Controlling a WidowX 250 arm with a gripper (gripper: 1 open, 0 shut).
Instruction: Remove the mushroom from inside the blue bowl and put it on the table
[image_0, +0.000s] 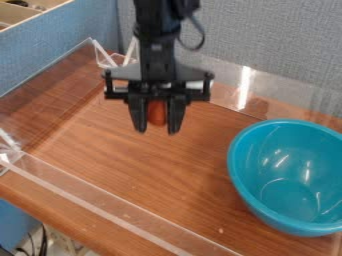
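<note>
My gripper (159, 122) hangs over the middle of the table (120, 160), left of the blue bowl (287, 178). Its two dark fingers are shut on the mushroom (159, 113), whose orange-brown cap shows between them. The mushroom is held a little above the wood. The teal-blue bowl sits at the right front, and nothing shows inside it.
Low clear acrylic walls (67, 72) edge the tabletop at the left, back and front. A blue fabric partition (54, 45) stands behind the left wall and a grey one at the back.
</note>
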